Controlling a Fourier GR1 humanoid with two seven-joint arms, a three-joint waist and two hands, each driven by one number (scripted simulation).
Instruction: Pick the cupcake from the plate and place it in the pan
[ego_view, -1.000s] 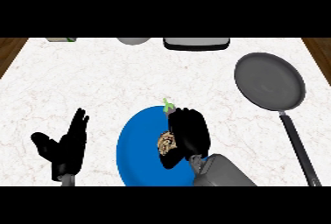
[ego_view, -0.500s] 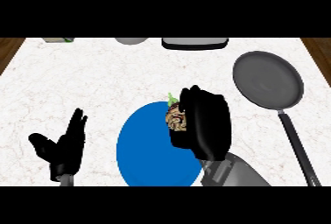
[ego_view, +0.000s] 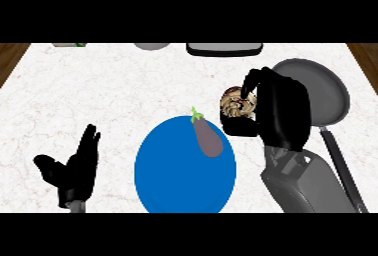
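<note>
Cupcake (ego_view: 238, 104) is off the plate (ego_view: 177, 185) now, which is the big change: a second ago the right hand (ego_view: 277, 112) was down over the blue dish with the cake tucked under it, half a second ago it was lifting near the plate's upper right rim, and now it's carried clear past the rim and sits over bare counter (ego_view: 111, 85), just left of the pan (ego_view: 325, 90). Fingers are curled round the cupcake from the right side with the thumb underneath, so the cake peeks out on the left of the hand. My read is the pick is done and we're midway through the carry, with only the last bit of travel to the right and the release left. An eggplant (ego_view: 208, 139) is now showing on the plate's upper right part; it stays behind. Room looks decent: the pan's bowl is partly hidden by the hand, its handle (ego_view: 341, 165) runs down toward the lower right alongside the forearm, so I'd watch that rim on the way in. Left hand (ego_view: 70, 170) is resting open at the lower left, fingers up, well apart from everything.
</note>
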